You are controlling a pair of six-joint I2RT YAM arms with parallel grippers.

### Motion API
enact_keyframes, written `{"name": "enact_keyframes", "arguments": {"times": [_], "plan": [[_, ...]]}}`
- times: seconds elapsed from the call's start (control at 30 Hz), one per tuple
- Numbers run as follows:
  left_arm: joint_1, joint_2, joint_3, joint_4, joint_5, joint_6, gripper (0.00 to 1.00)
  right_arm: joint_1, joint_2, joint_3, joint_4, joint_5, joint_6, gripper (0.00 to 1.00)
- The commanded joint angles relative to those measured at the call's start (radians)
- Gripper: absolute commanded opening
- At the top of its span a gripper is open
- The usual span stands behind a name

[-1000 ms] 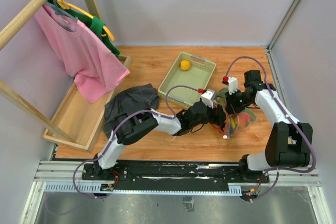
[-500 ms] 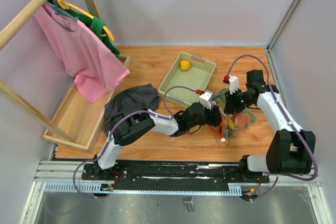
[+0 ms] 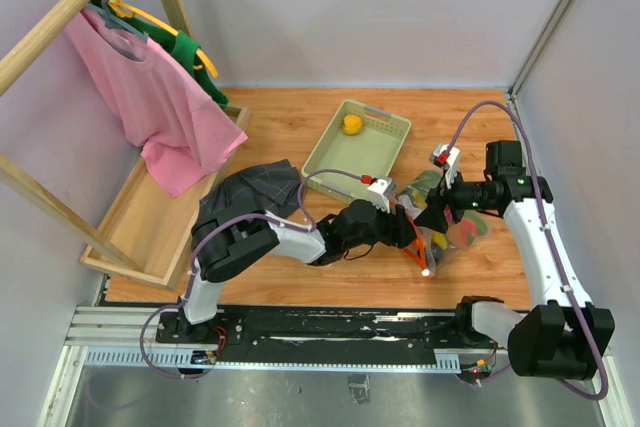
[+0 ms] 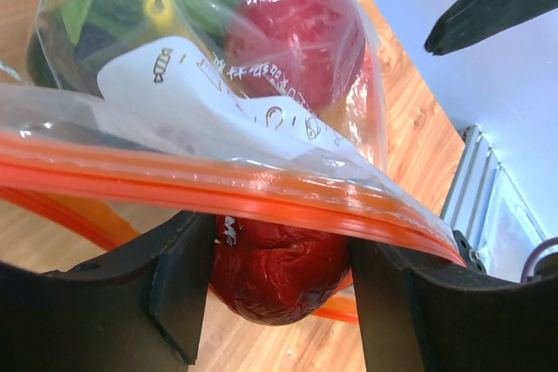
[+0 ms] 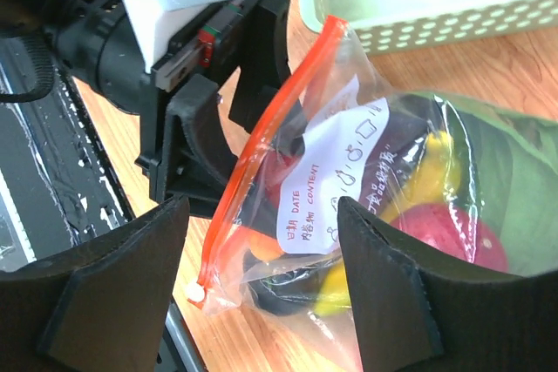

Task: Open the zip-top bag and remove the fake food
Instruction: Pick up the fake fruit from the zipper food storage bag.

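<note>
The zip-top bag [image 3: 447, 230] lies on the table right of centre, its orange-red zip strip [image 5: 261, 154] parted and its white label [image 4: 218, 102] facing up. Fake food fills it: a red round piece [image 4: 296, 32], a yellow one [image 5: 427, 172] and green and dark pieces. My left gripper [image 4: 279, 289] reaches in under the upper zip strip [image 4: 218, 189] and is shut on a red round fake food [image 4: 279, 272] at the bag's mouth. My right gripper [image 5: 257, 259] hangs open above the bag, its fingers [image 3: 432, 214] spread and touching nothing.
A pale green tray [image 3: 330, 162] behind the bag holds one yellow toy fruit [image 3: 352, 124]. A dark cloth [image 3: 245, 197] lies left of my left arm. A wooden box [image 3: 150, 227] and a rack with a pink shirt [image 3: 150, 107] stand at the far left.
My right gripper has opened, let go of the bag and moved up. The left gripper's jaws have narrowed onto the red piece and shifted slightly left.
</note>
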Motion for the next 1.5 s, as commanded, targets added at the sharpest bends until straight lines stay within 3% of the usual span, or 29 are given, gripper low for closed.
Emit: {"name": "enact_keyframes", "arguments": {"times": [0.0, 0.2, 0.7, 1.17, 1.47], "plan": [[0.006, -0.049, -0.038, 0.056, 0.044, -0.057, 0.02, -0.011, -0.008, -0.02, -0.05, -0.09, -0.094, 0.71], [0.008, -0.07, -0.079, 0.085, 0.074, -0.09, 0.01, 0.001, 0.04, -0.014, -0.082, -0.068, -0.126, 0.71], [0.008, -0.174, -0.229, 0.11, 0.118, -0.049, 0.0, 0.127, 0.042, -0.04, 0.044, 0.037, 0.017, 0.71], [0.009, -0.439, -0.44, 0.058, 0.06, -0.063, 0.0, 0.153, -0.005, -0.039, 0.091, 0.124, 0.058, 0.71], [0.095, -0.596, -0.438, 0.007, 0.103, -0.035, 0.0, 0.151, -0.04, -0.029, 0.085, 0.166, 0.041, 0.72]]}}
